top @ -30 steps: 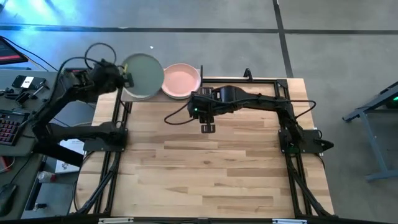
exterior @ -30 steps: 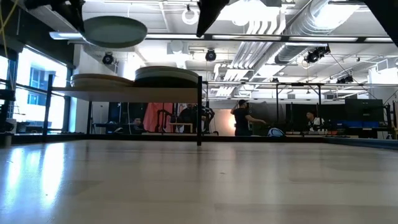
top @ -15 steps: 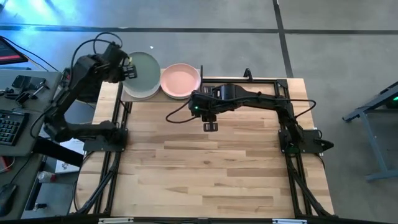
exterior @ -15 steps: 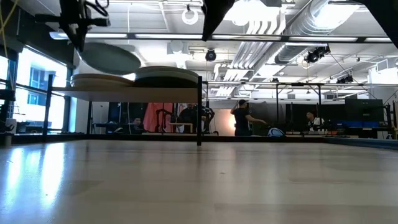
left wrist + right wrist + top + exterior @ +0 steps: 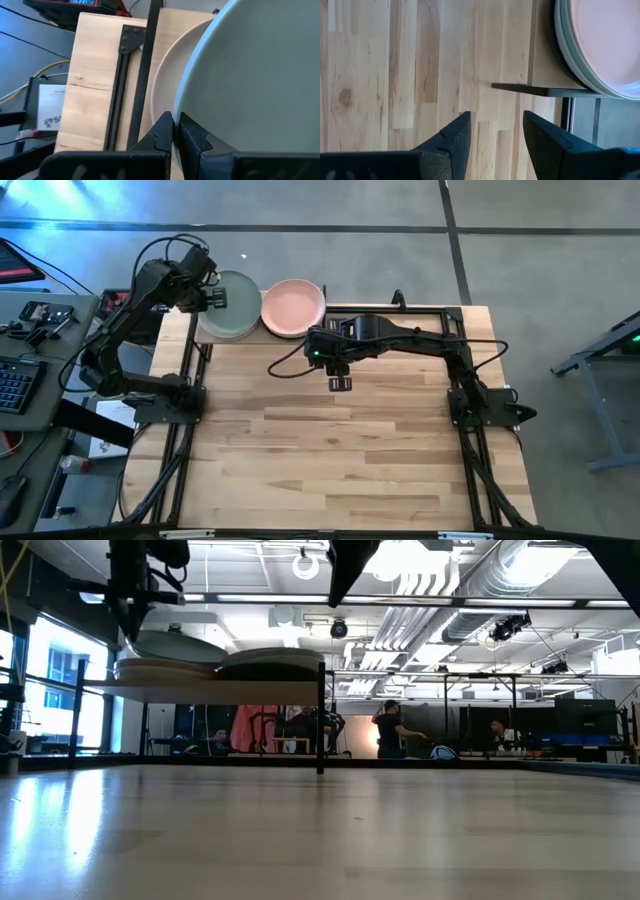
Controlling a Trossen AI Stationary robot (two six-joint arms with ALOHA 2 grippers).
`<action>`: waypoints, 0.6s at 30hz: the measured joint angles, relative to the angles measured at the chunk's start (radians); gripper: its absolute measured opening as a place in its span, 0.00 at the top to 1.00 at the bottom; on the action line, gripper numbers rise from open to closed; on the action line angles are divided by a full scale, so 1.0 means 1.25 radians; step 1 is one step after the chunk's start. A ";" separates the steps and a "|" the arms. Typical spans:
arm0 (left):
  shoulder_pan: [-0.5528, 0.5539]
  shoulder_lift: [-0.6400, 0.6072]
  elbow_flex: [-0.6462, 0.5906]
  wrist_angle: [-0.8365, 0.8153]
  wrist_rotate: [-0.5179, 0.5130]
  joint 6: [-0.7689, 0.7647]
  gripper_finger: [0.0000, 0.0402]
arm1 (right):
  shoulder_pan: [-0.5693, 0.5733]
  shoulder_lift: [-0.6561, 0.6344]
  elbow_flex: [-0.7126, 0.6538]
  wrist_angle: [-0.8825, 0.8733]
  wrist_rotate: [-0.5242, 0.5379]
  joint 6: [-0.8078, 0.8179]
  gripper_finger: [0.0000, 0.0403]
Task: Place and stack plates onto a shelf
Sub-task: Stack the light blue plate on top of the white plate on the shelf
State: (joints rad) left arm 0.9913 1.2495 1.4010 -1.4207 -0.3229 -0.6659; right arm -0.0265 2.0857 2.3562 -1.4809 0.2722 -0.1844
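The shelf (image 5: pixel 200 690) stands at the table's far left and carries two stacks of plates. A pink plate (image 5: pixel 293 307) tops the right stack. My left gripper (image 5: pixel 213 298) is shut on a sage green plate (image 5: pixel 232 305) above the left stack, whose top plate is beige (image 5: pixel 167 75). In the low view the green plate (image 5: pixel 180 647) tilts, its right side lower. Whether that side touches a stack I cannot tell. My right gripper (image 5: pixel 340 384) hangs open over the table just in front of the shelf, with nothing between its fingers (image 5: pixel 455 135). My left gripper pinches the green plate's rim (image 5: pixel 176 112) on the plate's left side between its two fingers. The fingers (image 5: pixel 128 625) come from above, slanting down from the table's left. The plate juts out to the right from the fingers, tilted, over the left stack.
The shelf's black upright (image 5: pixel 320 715) and board edge (image 5: pixel 542 50) stand close to my right gripper. Bare wooden tabletop (image 5: pixel 340 460) spreads toward the near edge. A desk with a keyboard (image 5: pixel 15 385) stands left of the table. People move in the room behind (image 5: pixel 388 730).
My left arm has swung round toward the far edge and gone down with the green plate. The plate has sunk from well above the shelf to just over the left stack and has tipped, its right side now lower.
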 joint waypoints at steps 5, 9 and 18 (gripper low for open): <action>0.015 0.000 0.000 -0.023 0.001 0.014 0.99 | 0.000 0.000 0.000 0.000 0.000 0.000 0.61; 0.033 0.000 0.000 -0.029 0.027 0.014 0.99 | 0.000 0.000 0.000 -0.001 0.000 0.000 0.61; 0.047 0.004 0.000 -0.028 0.073 0.034 0.98 | 0.000 0.000 0.000 0.000 0.002 0.000 0.61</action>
State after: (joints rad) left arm 1.0497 1.2545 1.4010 -1.4555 -0.2312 -0.6239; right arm -0.0265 2.0857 2.3562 -1.4809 0.2753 -0.1844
